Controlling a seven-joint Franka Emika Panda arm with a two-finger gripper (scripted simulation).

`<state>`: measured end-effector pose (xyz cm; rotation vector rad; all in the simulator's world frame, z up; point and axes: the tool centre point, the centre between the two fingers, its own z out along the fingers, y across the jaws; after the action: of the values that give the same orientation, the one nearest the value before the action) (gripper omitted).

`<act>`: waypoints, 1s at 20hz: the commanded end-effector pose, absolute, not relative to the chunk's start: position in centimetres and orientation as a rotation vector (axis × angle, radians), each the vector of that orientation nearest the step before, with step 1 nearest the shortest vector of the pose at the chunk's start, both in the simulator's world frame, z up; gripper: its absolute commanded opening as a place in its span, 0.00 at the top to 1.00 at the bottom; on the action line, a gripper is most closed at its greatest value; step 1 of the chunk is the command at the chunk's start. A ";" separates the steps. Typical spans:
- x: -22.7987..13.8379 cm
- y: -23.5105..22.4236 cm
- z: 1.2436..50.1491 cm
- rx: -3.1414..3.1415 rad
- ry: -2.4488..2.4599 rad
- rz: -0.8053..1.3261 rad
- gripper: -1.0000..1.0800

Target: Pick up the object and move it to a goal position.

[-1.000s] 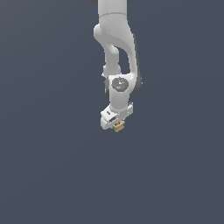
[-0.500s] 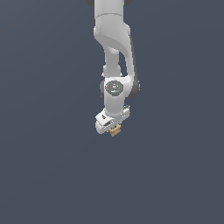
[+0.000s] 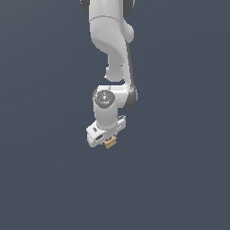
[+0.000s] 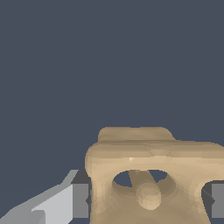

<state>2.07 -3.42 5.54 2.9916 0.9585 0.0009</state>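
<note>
The object is a tiny tan notched block, seen just below the white gripper in the exterior view. The gripper is shut on it and holds it in mid-air under the white arm. In the wrist view the object fills the lower part of the picture as a tan blocky piece with holes and a small knob. It sits between the two grey finger pads, one pad on one side and the other pad at the picture's edge. No goal marker shows.
The white arm hangs down from the top of the exterior view. Around it there is only a plain dark grey-blue background in both views.
The arm and gripper have moved a little toward the exterior view's left and slightly down, carrying the object with them.
</note>
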 end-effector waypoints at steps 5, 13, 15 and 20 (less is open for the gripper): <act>5.6 -6.1 6.2 2.991 0.959 0.001 1.00; 9.0 -8.6 6.7 2.991 0.960 0.000 1.00; 9.6 -9.0 6.7 2.991 0.960 0.000 1.00; 10.6 -9.7 6.9 2.991 0.960 0.000 1.00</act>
<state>10.29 -9.49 6.84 2.9916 0.9594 0.0000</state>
